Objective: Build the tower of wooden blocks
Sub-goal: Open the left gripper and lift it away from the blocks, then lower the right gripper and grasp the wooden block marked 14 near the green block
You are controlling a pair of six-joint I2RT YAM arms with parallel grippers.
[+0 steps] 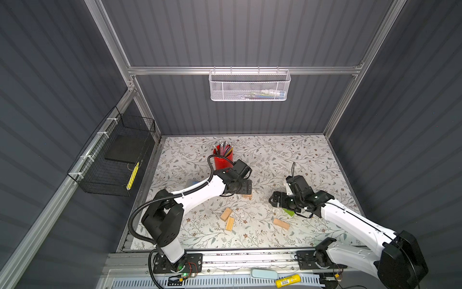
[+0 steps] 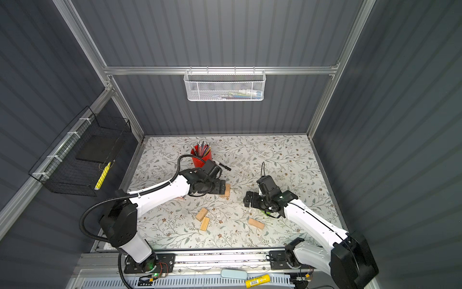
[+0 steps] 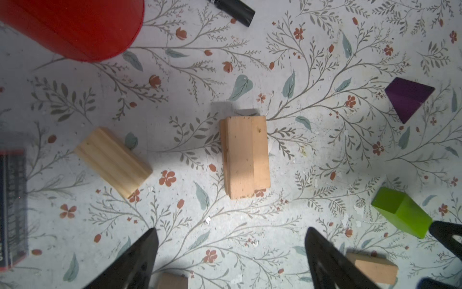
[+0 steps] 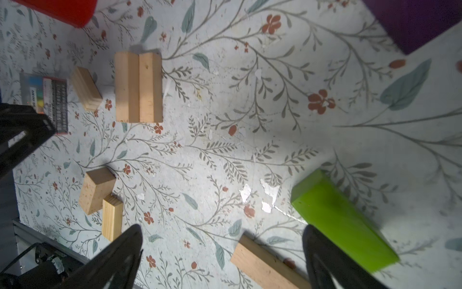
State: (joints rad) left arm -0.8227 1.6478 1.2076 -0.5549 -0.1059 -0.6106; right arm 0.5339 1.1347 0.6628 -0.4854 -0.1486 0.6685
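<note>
2 white-and-black robot arms reach over a floral table [image 1: 287,155]. The left arm [image 1: 197,192] stretches from the front-left corner to the table's middle with its wrist bent down. Its left gripper [image 3: 231,229] points at the table, jaws apart with nothing between them. The right arm [image 1: 350,220] reaches in from the front right. The right gripper [image 4: 223,227] hangs with jaws wide apart, clamping nothing.

Just beyond the left gripper's fingertips, in front of 1 red pencil cup [image 1: 223,156], sits the pale block cluster [image 3: 245,156]. It is at least 2 pale blocks pressed together lengthwise; whether another lies on top cannot be told.

4 more pale blocks lie loose:
- 1 grooved block [image 3: 112,161] is near the cluster.
- 1 plain block [image 1: 226,214] touches a second grooved block [image 1: 230,223] nearer the front edge.
- 1 lone block [image 1: 281,223] lies near the right gripper.

1 green block [image 4: 342,220] lies flat beside a right gripper finger. 1 purple block [image 3: 408,98] sits apart, farther back.

In both top views the arms hide the purple block, the grooved block by the cluster and most of the green block. In the left wrist view a flat printed box [image 3: 12,207] and a black marker [image 3: 232,8] are cut off by the frame edge.
</note>
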